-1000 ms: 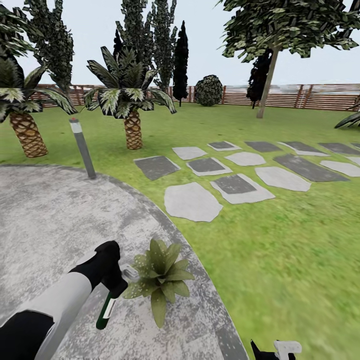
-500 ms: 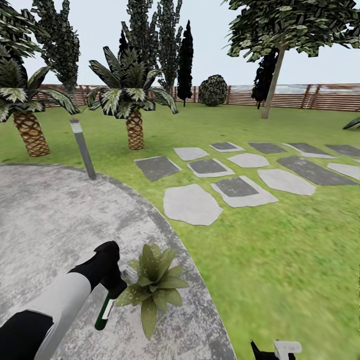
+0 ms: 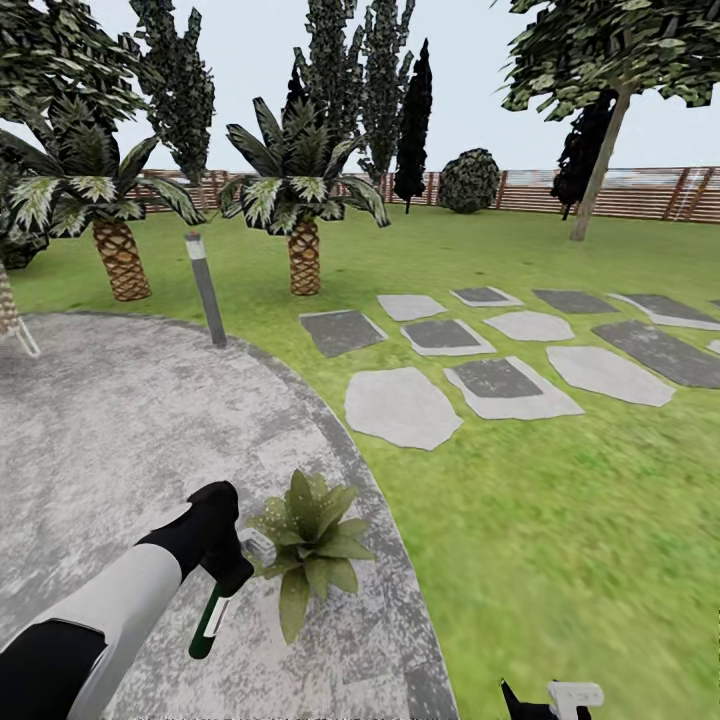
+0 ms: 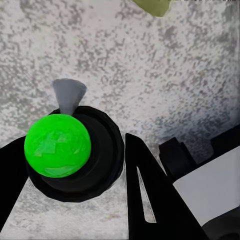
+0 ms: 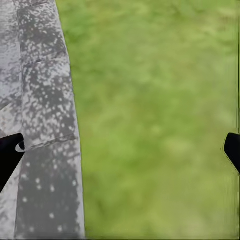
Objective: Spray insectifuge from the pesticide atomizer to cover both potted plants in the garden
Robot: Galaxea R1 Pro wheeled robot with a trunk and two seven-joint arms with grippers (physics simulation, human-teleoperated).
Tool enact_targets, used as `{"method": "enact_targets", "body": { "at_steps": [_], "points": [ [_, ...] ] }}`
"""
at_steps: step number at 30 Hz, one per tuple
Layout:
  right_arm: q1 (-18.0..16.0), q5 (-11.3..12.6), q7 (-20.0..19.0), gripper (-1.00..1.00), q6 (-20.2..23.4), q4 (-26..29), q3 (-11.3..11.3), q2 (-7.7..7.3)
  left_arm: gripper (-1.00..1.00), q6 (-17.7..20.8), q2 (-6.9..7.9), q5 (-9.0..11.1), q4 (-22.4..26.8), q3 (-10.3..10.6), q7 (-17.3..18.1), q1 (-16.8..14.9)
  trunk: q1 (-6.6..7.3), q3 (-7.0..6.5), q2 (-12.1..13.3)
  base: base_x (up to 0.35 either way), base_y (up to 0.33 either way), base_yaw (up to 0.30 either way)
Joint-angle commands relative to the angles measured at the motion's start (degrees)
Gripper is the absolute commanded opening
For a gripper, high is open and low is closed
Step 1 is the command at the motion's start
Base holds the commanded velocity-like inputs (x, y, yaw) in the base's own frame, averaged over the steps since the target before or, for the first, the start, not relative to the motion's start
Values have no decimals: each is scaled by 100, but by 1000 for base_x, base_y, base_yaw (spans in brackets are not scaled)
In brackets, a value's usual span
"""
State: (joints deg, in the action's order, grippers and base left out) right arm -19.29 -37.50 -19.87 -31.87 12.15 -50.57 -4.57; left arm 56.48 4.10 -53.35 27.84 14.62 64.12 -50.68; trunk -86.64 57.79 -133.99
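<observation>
Below, left fingers (image 3: 232,568) clamp the slim green atomizer (image 3: 208,625); right fingers (image 5: 231,147) apart.

- The left arm (image 3: 110,610) reaches forward and low, its black gripper (image 3: 222,548) closed around a green bottle (image 3: 210,620).
- The right gripper (image 5: 120,150) points downward, fingertips (image 5: 10,155) spread wide, holding nothing.

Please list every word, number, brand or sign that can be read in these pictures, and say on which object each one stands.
None: no readable text in any view.
Atomizer, held in the left claw: a white label strip, plain or too small to read.
Lamp post: a pale band near its top, no writing visible.
Fence, stepping stones and patio: no signs or marks.
</observation>
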Motion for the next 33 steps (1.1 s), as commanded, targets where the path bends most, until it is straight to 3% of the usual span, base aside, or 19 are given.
{"method": "enact_targets", "body": {
  "at_steps": [1, 7, 14, 23, 33],
  "points": [
    [-4, -11, -48, 100, -12, -2, -49, 0, -100, 36, 3, -44, 11, 23, 56, -3, 2, 6, -2, 7, -228, 48],
    [-4, -11, -46, 100, -12, -2, -49, 0, -100, 35, 11, -47, 10, 25, 48, 10, 2, 6, -2, 123, -196, 42],
    [-4, -11, -48, 100, -12, -2, -49, 0, -100, 39, 27, -270, -5, 17, 49, 43, 2, 6, -2, 12, -15, 255],
    [-4, -11, -50, 100, -12, -10, -47, 3, -100, 32, 109, -273, -33, 5, 48, 67, 2, 6, -2, 0, 0, 274],
    [-4, -11, -50, 100, -12, -2, -49, 1, -100, 31, 100, -282, -19, -20, 48, 67, 2, 6, -2, 148, -183, 25]
  ]
}}
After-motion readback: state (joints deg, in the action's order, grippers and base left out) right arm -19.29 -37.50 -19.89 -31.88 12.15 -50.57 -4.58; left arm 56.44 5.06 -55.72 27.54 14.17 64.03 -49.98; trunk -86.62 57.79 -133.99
